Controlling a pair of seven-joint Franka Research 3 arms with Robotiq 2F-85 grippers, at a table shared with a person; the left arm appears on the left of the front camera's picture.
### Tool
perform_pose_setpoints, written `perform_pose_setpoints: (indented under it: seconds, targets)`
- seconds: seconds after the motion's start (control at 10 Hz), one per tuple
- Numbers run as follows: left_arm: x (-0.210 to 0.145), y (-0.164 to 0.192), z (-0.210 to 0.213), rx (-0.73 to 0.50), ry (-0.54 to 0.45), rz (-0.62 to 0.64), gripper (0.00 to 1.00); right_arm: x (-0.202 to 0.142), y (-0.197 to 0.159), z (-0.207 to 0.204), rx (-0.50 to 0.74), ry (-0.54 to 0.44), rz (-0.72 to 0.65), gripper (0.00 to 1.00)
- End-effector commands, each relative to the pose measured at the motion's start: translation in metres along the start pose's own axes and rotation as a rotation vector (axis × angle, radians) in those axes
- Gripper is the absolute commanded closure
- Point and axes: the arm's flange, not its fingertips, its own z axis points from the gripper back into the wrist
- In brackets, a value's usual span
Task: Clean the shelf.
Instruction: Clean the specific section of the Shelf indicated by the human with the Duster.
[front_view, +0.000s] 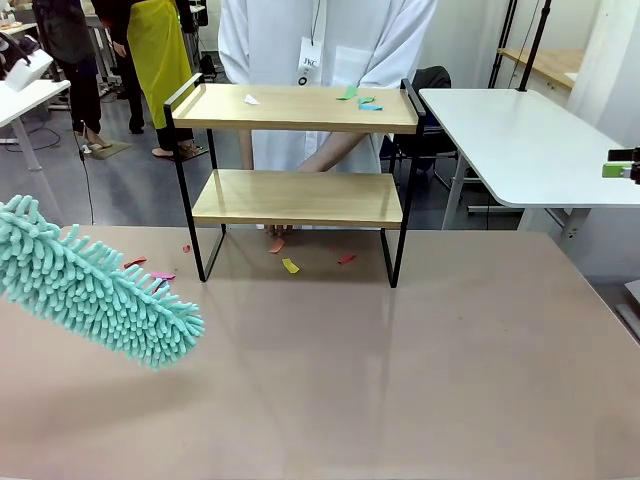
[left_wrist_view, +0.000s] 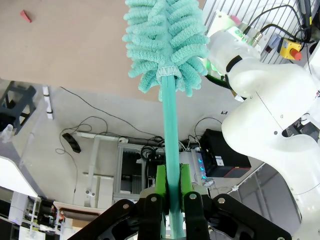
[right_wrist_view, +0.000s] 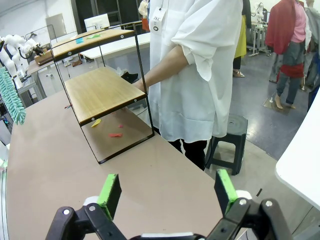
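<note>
The left gripper (left_wrist_view: 172, 186) is clamped on the thin teal handle (left_wrist_view: 169, 130) of a duster, its green pads (left_wrist_view: 161, 184) pressed against the handle from both sides. The fluffy teal duster head (front_view: 95, 285) hangs in the air over the left part of the brown table (front_view: 400, 380), tilted down toward the middle, well short of the shelf (front_view: 300, 198). The right gripper (right_wrist_view: 167, 192) holds nothing, its jaws spread wide above the right side of the table and facing the shelf from the side. The shelf stands at the far middle of the table, upright, right in front of a person in a white shirt (front_view: 330, 40). Its top board carries a white scrap of paper (front_view: 250, 99), a green scrap (front_view: 348, 94) and a blue scrap (front_view: 370, 104); the lower board is bare. On the table under the shelf lie a yellow scrap (front_view: 290, 266), a red scrap (front_view: 346, 258) and an orange scrap (front_view: 277, 245), and a few reddish scraps (front_view: 135, 262) lie just left of the frame's left leg. The person's forearm (right_wrist_view: 165, 70) reaches down behind the lower board, the hand mostly hidden by it. A white table (front_view: 520, 140) stands beyond, to the right.
</note>
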Motion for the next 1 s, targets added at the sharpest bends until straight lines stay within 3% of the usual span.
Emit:
perform_pose_setpoints:
  seconds: [0.0, 0.5, 0.6, 0.7, 0.9]
  targets:
    - [0.000, 0.000, 0.000, 0.000, 0.000, 0.000, 0.87, 0.002, 0.001, -0.001, -0.001, 0.006, 0.006, 0.00]
    - [0.053, -0.019, -0.058, -0.064, -0.366, -0.021, 0.87, 0.002, 0.001, -0.001, -0.001, 0.006, 0.006, 0.00]
    - [0.072, -0.026, -0.062, -0.072, -0.412, 0.043, 0.87, 0.002, 0.001, -0.001, -0.001, 0.006, 0.006, 0.00]
    - [0.097, -0.038, -0.060, -0.116, -0.538, 0.119, 0.87, 0.002, 0.001, -0.001, -0.001, 0.006, 0.006, 0.00]
    - [0.142, -0.052, -0.053, -0.162, -0.635, 0.227, 0.87, 0.002, 0.001, -0.001, -0.001, 0.006, 0.006, 0.00]
